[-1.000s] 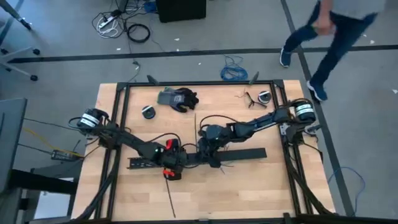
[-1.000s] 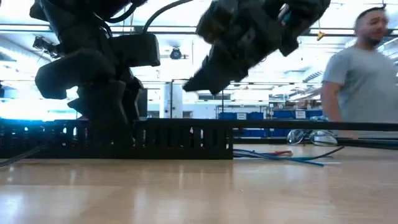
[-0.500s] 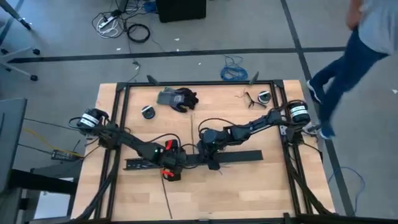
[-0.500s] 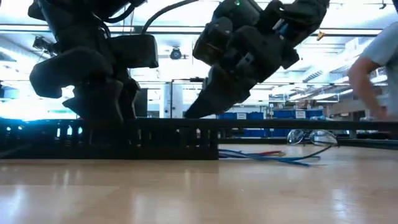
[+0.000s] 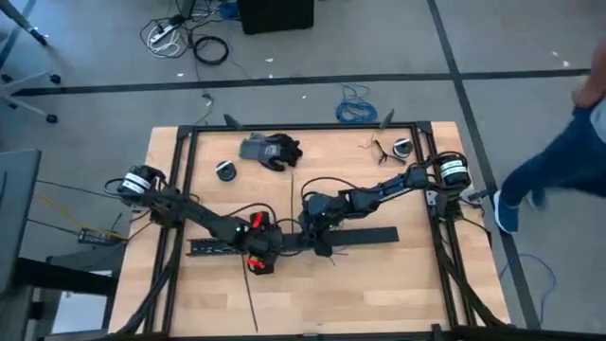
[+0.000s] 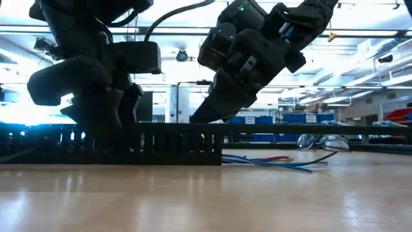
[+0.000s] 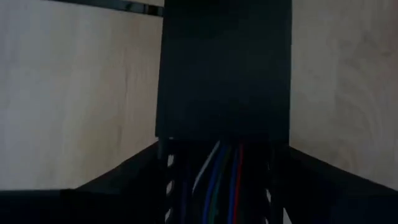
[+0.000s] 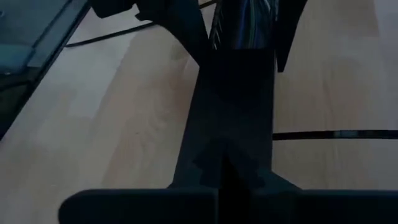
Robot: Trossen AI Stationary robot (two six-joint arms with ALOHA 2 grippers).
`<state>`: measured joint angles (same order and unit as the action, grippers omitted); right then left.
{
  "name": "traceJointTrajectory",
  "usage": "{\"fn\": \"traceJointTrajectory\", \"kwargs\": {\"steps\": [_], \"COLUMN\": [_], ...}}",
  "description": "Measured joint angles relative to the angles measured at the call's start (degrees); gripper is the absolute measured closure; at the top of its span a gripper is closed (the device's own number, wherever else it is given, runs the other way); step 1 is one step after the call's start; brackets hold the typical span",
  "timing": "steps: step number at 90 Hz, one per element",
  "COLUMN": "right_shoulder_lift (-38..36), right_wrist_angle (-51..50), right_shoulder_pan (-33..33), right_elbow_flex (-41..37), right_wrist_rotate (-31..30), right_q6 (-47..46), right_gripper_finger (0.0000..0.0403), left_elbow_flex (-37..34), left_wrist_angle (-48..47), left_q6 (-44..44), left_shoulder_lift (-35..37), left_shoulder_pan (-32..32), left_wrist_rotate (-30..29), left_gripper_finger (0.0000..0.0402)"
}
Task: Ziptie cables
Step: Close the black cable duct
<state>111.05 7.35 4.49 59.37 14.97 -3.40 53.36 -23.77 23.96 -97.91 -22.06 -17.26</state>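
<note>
Working from the high view, I find both arms meeting at the table centre over the slotted duct (image 5: 227, 247) and the flat black bar (image 5: 365, 235) that runs on from it. The left gripper (image 5: 260, 248) sits down on the duct's inner end; the left wrist view shows only the duct wall, cables and bar, so I cannot tell how its fingers stand. The right gripper (image 5: 317, 227) bears on the bar where it meets the duct; its fingers look closed together on top of the bar in the right wrist view. The cables (image 6: 277, 161) lie inside the duct channel, with blue, green and red strands spilling out of its end onto the table (image 6: 206, 200). One ziptie (image 5: 249, 305) lies bare on the wood nearer the front edge, running out from beside the left gripper; another thin strip (image 5: 293, 189) lies behind the arms. My judgement: the bar is being seated on the duct. Keep it aligned with the channel, press evenly, and avoid pinching strands at the open end.
</note>
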Motion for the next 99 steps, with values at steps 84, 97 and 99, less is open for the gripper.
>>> {"fn": "traceJointTrajectory", "kwargs": {"steps": [84,97,99], "right_shoulder_lift": [-6.06,-6.08,-6.08], "right_wrist_angle": [0.32,-0.17,-0.19], "right_shoulder_pan": [0.07,0.79,0.87], "right_elbow_flex": [-0.76,-0.72,-0.7], "right_wrist_rotate": [1.17,0.54,0.47], "right_q6": [2.17,2.14,2.11], "right_gripper_finger": [0.0402,0.0402,0.0402], "left_elbow_flex": [-0.02,-0.02,-0.02], "left_wrist_angle": [-2.91,-1.97,-1.87], "left_q6": [0.73,0.74,0.74], "left_shoulder_lift": [0.02,0.02,0.02], "left_shoulder_pan": [0.0,0.0,0.0], "left_wrist_rotate": [0.39,0.31,0.3], "left_gripper_finger": [0.0163,0.0163,0.0163]}}
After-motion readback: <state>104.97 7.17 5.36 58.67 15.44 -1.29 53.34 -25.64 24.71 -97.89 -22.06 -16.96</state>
